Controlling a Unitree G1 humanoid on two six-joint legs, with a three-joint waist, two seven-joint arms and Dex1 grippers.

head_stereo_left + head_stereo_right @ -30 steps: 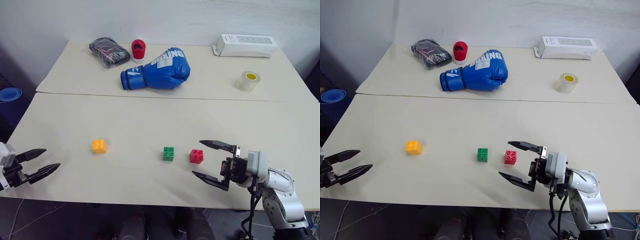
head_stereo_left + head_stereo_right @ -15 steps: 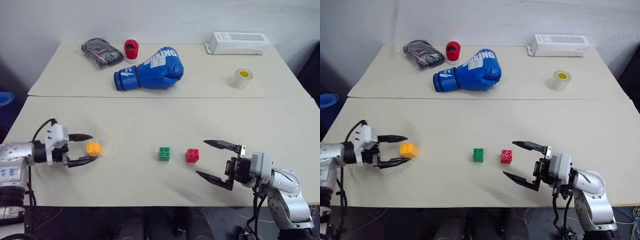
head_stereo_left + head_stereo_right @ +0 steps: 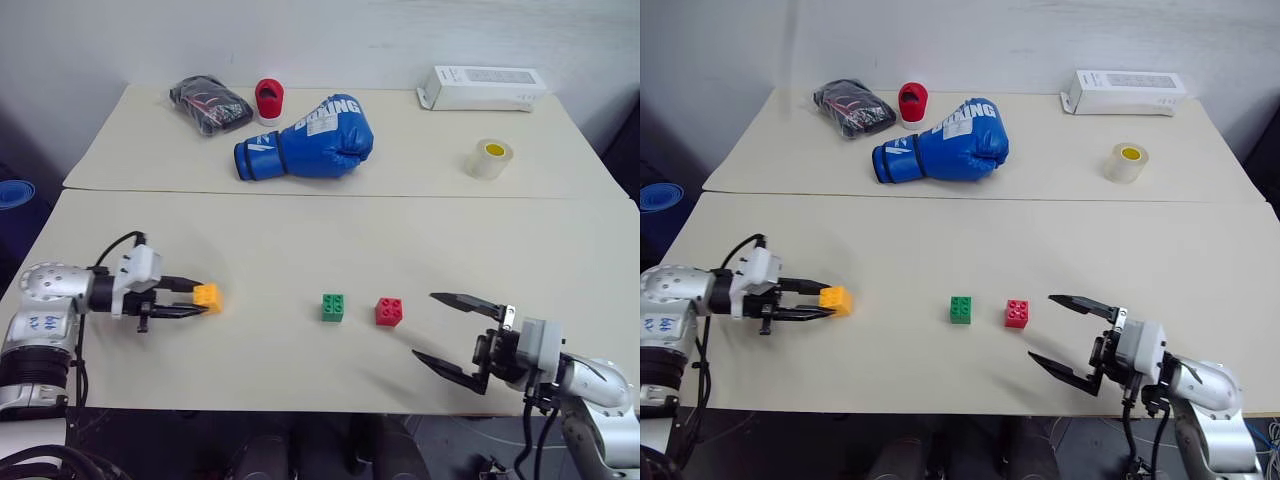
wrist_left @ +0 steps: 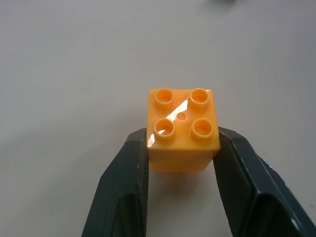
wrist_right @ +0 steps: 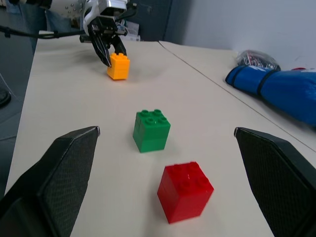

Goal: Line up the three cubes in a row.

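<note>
The left gripper [image 4: 181, 148] pinches the orange cube [image 4: 182, 129], four studs up. At its three o'clock sit the green cube [image 3: 334, 307] and red cube [image 3: 389, 312]. The right gripper [image 3: 452, 333] gapes wide.

Bare desk [image 3: 300, 250] stretches between the yellow-orange cube [image 3: 207, 295], pinched in the left hand [image 3: 196, 297], and the green cube [image 3: 334, 307]. The red cube [image 3: 390, 312] sits just right of the green. The right hand [image 3: 446, 334], spread wide, stands nearer and right of both.

Blue glove [image 3: 307, 139] reads "BOXING", apparently.
</note>
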